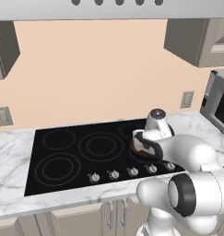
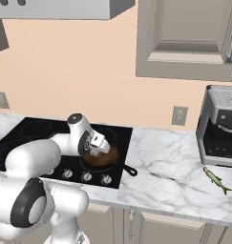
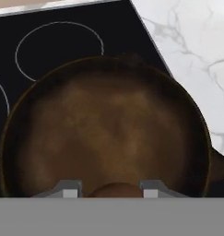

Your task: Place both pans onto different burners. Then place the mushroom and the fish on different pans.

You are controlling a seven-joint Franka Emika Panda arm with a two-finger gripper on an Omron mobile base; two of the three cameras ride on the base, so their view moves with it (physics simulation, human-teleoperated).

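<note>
Item: mushroom (image 3: pixel 115 189), reddish-brown cap, seen from the hand view as a small rounded dome sitting between the two fingertips of the hand (image 3: pixel 111 190); the hand is part closed and appears to be pinching it, the stem hidden below. Location: directly under the hand lies the brown pan (image 3: pixel 104 133), rusty inside, resting on the black cooktop (image 3: pixel 62 27) at its near right burner, its black handle (image 2: pixel 129 170) pointing off past the cooktop edge toward the counter (image 2: pixel 160 162). Handling, as judged: the mushroom is very light, soft and easily crushed or squeezed out sideways; hold it lightly across the cap, as now. The pan is stiff and heavy, and best taken by the handle. Item: fish (image 2: pixel 216 179), slender, greenish-grey, lying on the counter well away to the hand's right, near the foot of the coffee machine (image 2: pixel 221 128). Judged slippery and thin; grip it across the middle of the body. Second pan: not located.
</note>
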